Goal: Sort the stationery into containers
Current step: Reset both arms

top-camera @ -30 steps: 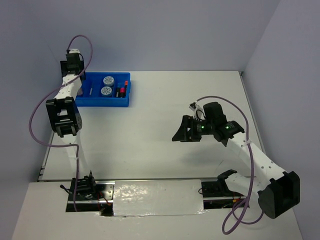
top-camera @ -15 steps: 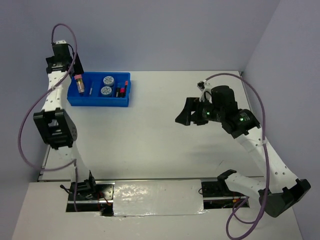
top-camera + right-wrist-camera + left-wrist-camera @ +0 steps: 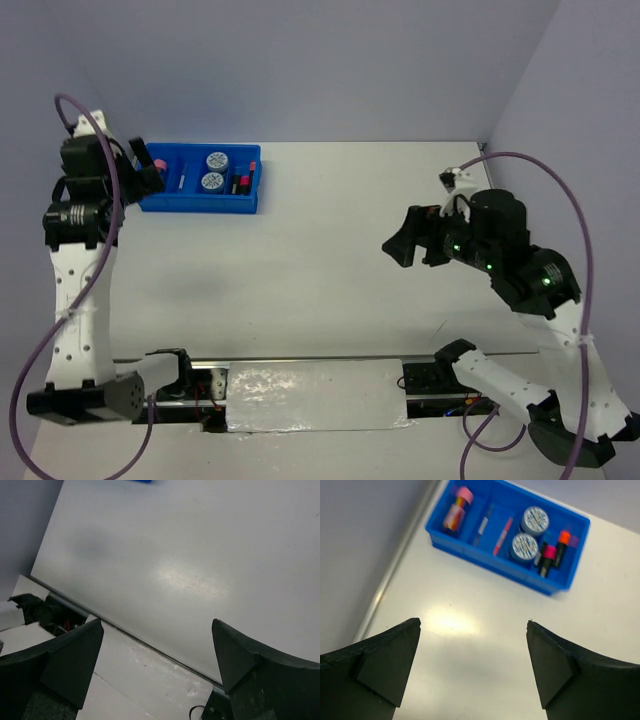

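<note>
The blue tray (image 3: 485, 559) lies at the table's back left (image 3: 200, 205). In it are a pink-capped tube (image 3: 456, 511) at the left end, a silver pen (image 3: 482, 525), an orange pen (image 3: 502, 530), two round blue-white discs (image 3: 536, 520) (image 3: 524, 546), and highlighters capped orange (image 3: 561, 542) and pink (image 3: 546, 557) at the right end. My left gripper (image 3: 473, 622) is open and empty, raised above the bare table short of the tray's left end (image 3: 148, 172). My right gripper (image 3: 400, 245) hangs open and empty over the table's right half (image 3: 157, 622).
The table's left edge (image 3: 385, 590) runs beside the left gripper. The right wrist view shows the table's near edge (image 3: 125, 632) and the arm mounts (image 3: 40, 612) below it. A wall closes the right side (image 3: 560, 120).
The left arm has pulled back from over the tray toward the left, its jaws wide; the pink-capped tube now lies in the tray. The right arm has moved right and its jaws widened.
</note>
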